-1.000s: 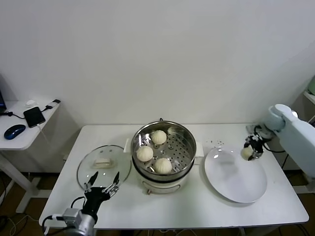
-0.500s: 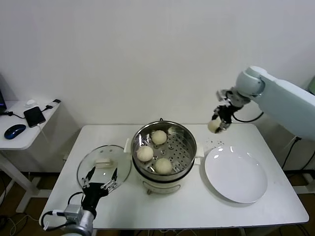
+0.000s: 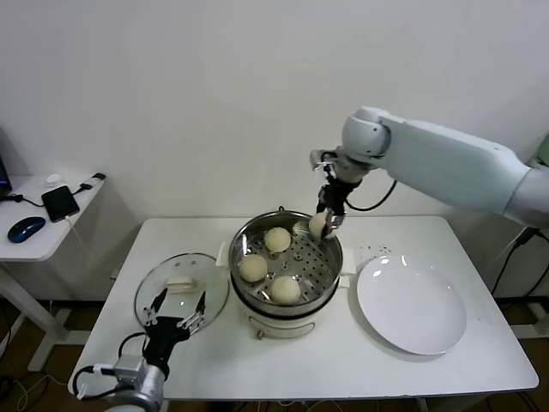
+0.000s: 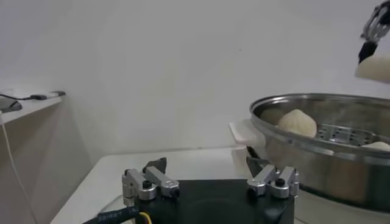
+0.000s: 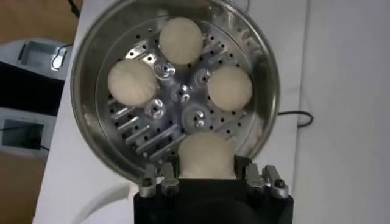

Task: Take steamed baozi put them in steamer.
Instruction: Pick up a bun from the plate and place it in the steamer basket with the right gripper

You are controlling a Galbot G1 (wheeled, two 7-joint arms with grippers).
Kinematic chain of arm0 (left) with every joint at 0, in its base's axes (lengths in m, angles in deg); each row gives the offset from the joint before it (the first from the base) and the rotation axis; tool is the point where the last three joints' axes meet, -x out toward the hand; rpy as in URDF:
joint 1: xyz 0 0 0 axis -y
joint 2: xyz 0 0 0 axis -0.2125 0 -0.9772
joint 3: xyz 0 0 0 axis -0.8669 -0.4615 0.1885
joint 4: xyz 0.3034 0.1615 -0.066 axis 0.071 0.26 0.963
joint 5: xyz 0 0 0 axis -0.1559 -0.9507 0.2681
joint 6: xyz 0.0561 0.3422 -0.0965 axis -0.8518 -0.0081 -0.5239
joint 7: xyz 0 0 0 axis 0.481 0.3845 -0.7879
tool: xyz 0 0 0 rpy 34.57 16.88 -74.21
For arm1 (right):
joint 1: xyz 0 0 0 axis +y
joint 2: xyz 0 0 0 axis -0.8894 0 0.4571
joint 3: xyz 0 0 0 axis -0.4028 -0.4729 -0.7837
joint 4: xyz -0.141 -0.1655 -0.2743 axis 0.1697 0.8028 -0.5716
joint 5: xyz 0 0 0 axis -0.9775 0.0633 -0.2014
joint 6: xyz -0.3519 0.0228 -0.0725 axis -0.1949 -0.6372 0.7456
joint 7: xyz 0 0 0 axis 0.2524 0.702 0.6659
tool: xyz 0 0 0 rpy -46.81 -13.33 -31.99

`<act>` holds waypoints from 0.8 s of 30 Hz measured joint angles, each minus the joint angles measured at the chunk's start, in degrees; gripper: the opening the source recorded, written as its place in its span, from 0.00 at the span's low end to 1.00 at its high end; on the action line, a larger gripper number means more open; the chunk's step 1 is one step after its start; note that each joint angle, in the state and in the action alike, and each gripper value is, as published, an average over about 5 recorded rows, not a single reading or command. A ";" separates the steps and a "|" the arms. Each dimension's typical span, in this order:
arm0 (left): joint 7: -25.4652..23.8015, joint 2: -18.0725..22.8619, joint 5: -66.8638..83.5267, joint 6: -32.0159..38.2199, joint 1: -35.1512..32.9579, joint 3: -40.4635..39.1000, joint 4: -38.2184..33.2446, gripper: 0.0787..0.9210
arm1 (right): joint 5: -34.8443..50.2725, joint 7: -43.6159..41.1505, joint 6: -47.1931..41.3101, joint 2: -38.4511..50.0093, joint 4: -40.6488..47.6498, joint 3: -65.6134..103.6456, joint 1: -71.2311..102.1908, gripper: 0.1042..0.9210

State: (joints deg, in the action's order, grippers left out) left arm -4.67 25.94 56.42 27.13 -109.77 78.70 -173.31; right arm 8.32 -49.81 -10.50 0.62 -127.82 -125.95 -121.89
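Right hand above far right rim of steamer, clenched on one baozi. Three baozi lie on perforated tray inside. Left hand idle at near left of table, fingers spread, just near lid. Plate right of steamer.

Even, bright indoor light is coming from overhead, no hard shadows. White wall is grading slightly darker toward corners in head view. Steamer rim is throwing specular glare, esp. near side; plate is showing small highlights, glass lid is catching a faint sheen. Soft shadow is sitting under the table edge. Left wrist view is looking dimmer, greyish, w/ background wall soft. Right wrist view is blurring slightly at close range; bun nearest the lens is looking soft, tray holes staying fairly crisp.
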 measured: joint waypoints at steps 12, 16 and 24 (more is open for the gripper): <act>0.02 0.02 -0.06 0.05 -0.15 0.08 -0.04 0.88 | -1.35 3.36 -3.39 -2.98 1.40 -1.27 4.83 0.60; 0.03 0.01 0.01 0.05 -0.28 0.09 -0.17 0.88 | -2.53 4.16 -3.79 -3.48 1.84 -0.96 6.51 0.60; 0.08 0.13 0.10 0.06 -0.40 0.06 -0.29 0.88 | -3.98 5.09 -4.23 -3.72 2.10 -0.06 8.57 0.64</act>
State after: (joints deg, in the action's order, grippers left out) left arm -4.59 26.07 56.52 27.19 -110.17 78.77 -173.60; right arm 4.34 -44.72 -14.73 -3.10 -125.73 -126.01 -113.32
